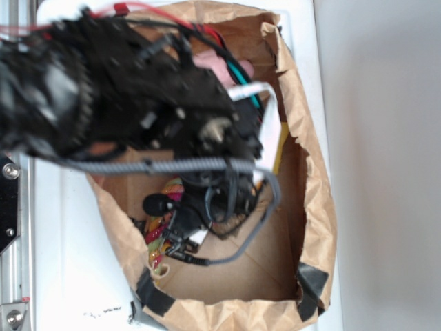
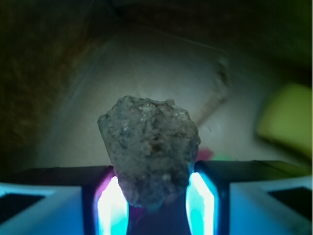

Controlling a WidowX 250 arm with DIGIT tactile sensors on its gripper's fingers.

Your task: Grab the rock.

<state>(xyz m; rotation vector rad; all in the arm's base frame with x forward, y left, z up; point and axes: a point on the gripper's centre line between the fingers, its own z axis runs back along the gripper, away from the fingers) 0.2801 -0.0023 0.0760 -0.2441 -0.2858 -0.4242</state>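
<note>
Rope (image 1: 160,227), red, green and yellow, low at the left inside the paper bag (image 1: 313,207). Arm (image 1: 124,89), black, reaching into the bag from the upper left. Gripper (image 2: 152,205) pinching the rock (image 2: 149,152) between its two glowing fingers (image 2: 111,205), the rock's lower part wedged between them. Sponge (image 2: 286,120), yellow and blurred, at the right on the bag floor.

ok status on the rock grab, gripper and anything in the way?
Gripper shut on the rock, both pads touching. Rock seems off the bag floor. Yellow sponge off to the side, path clear.
</note>
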